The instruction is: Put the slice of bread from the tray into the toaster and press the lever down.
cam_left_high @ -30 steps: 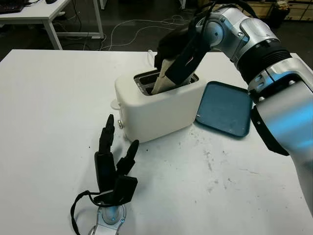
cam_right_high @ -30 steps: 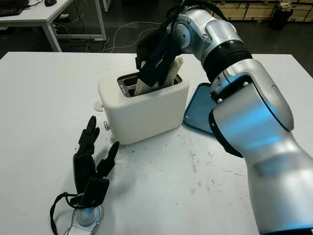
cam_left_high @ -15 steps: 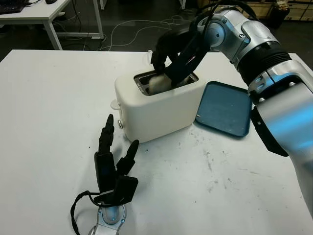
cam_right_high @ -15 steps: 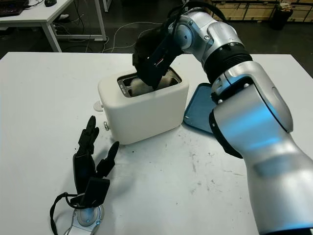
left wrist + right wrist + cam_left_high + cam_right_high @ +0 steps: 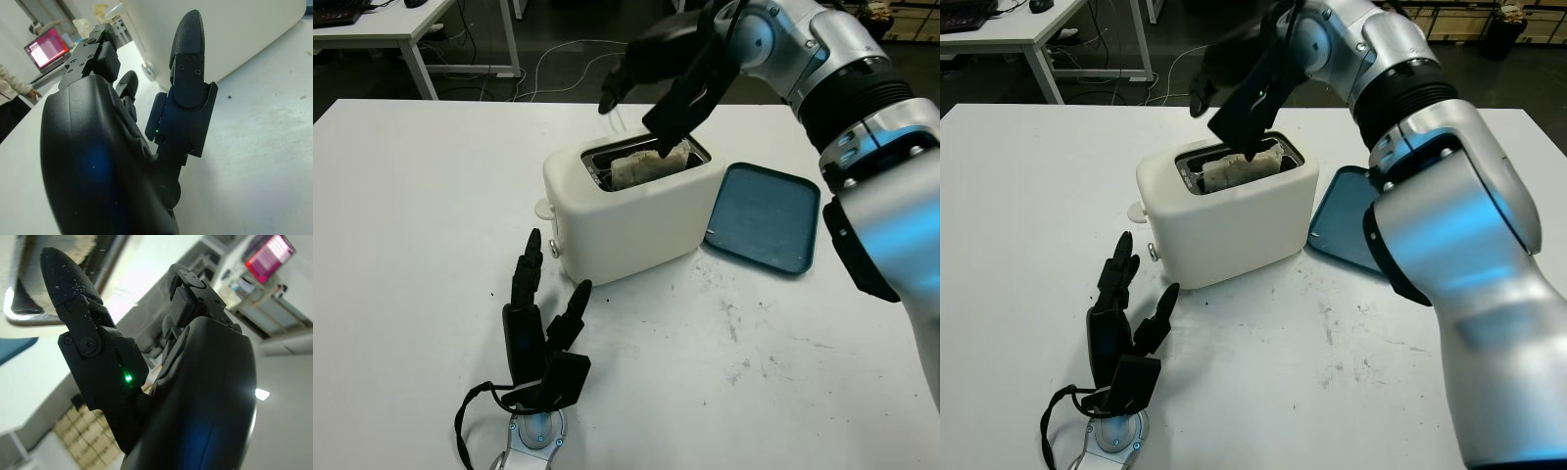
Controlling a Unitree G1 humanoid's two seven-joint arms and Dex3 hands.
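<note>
A cream toaster stands mid-table. The slice of bread sits low in its slot, its top edge just showing. The round lever knob juts from the toaster's near-left end. My right hand hovers open just above the slot, holding nothing, one finger pointing down at the bread. My left hand is held open above the table in front of the toaster, fingertips a short way from the lever. The blue tray lies empty right of the toaster.
A white cable runs behind the toaster. A small white tab sticks out at the toaster's left end. Beyond the table are a dark floor with cables and another white desk. A person and a laptop are in the background.
My right hand pushed the bread down into the slot, let go of it and rose above the toaster. The left hand has not moved.
</note>
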